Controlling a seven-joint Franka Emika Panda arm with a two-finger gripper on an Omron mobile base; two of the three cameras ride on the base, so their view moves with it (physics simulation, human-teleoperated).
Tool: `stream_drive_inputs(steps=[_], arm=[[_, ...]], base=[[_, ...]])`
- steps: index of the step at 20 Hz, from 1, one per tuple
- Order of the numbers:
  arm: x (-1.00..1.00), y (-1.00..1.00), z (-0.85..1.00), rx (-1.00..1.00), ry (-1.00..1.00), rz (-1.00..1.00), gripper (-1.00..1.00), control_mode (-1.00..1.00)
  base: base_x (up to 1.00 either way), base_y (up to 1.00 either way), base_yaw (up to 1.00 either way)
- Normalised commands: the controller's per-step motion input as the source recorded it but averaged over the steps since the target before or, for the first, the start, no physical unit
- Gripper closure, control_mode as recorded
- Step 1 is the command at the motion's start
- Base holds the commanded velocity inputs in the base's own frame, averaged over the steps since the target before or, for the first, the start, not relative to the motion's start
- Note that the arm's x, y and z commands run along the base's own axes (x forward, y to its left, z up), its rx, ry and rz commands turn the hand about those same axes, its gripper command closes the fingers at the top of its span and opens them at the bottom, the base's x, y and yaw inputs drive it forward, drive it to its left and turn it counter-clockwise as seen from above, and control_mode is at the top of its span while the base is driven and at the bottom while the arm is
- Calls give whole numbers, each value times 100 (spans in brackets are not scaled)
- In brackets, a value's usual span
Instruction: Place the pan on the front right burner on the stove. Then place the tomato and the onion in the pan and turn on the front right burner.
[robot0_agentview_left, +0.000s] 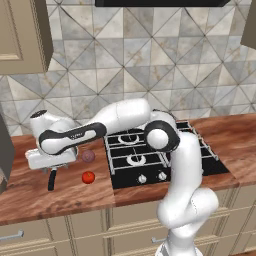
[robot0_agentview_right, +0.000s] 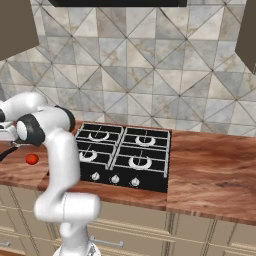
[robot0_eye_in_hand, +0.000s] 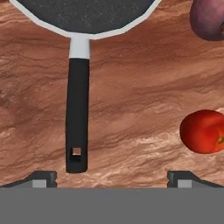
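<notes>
Jaws spread wide above the pan (robot0_eye_in_hand: 83, 17) handle, gripping nothing. Pan rests on the counter (robot0_eye_in_hand: 131, 87). Tomato (robot0_eye_in_hand: 203, 131) and onion (robot0_eye_in_hand: 209, 18) lie beside it, apart.

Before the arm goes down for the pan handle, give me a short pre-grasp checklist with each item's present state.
1. End effector open: ok.
2. Pan handle between the fingertips: ok, though it lies left of centre in the hand view.
3. Tomato and onion off the handle: ok, both lie to its right.
4. Front right burner free of cookware: ok.
5. Height above the wooden counter: cannot tell.
</notes>
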Motion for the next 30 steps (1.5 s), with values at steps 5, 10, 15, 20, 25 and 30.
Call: stream_drive_inputs(steps=[5, 10, 15, 20, 25, 30], arm=[[36, 29, -23, -7, 2, -6, -100, -100], [27, 2, -39, -7, 5, -6, -100, -100], [21, 0, -35, -4, 3, -4, -100, -100], [1, -2, -25, 0, 2, -4, -100, -100], [0, -30, -29, 0, 4, -6, -100, -100], [-1, -29, -31, 0, 7, -5, -100, -100]], base=[[0, 0, 0], [0, 0, 0], [0, 0, 0], [0, 0, 0], [0, 0, 0], [0, 0, 0]])
